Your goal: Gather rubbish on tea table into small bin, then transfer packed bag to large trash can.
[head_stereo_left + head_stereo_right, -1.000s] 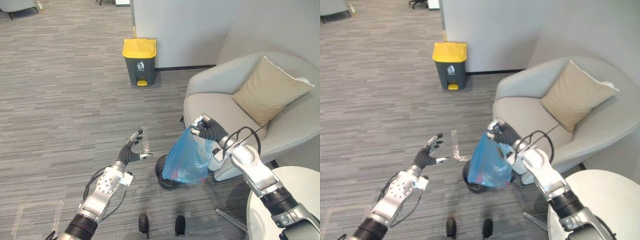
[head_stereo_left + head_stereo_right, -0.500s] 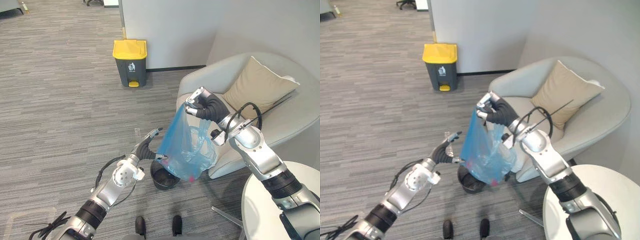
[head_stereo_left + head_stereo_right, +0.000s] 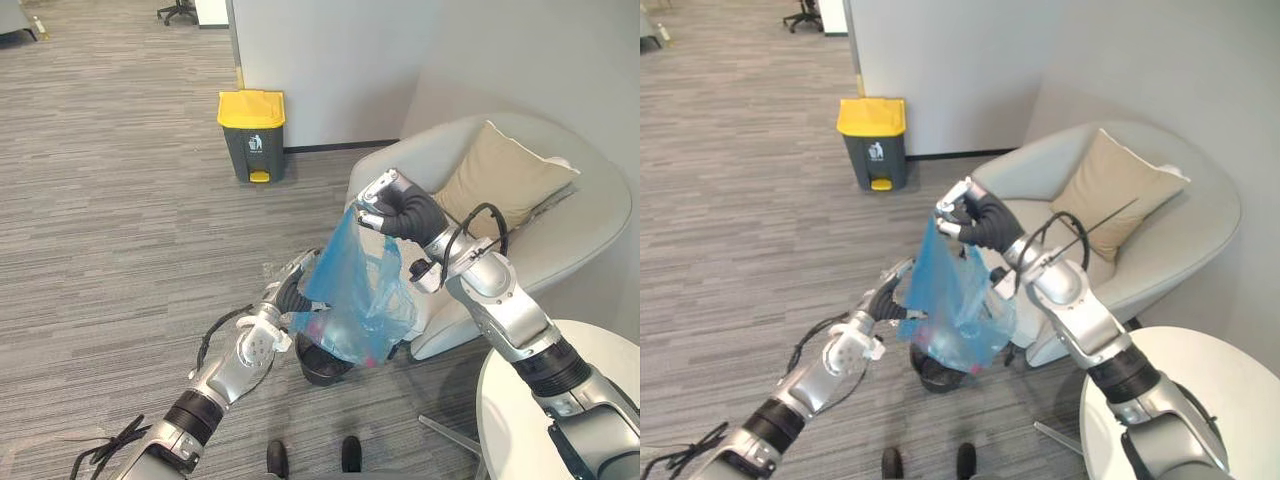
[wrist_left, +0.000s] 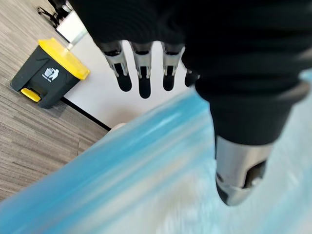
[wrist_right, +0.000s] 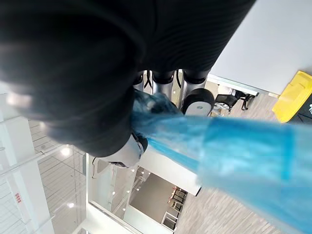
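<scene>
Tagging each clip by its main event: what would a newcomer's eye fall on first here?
The blue bag stands out, held up by one side of its rim in the right hand, hanging above the small black bin on the carpet beside the grey armchair. The left hand is at the bag's side with straight fingers. Farther off, the yellow-lidded trash can stands by the wall.

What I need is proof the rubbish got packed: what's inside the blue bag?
Through the translucent blue bag a reddish item shows near its bottom; the crumpled plastic hides what else it holds. The right hand grips one side of its rim, the rest hanging loose.
</scene>
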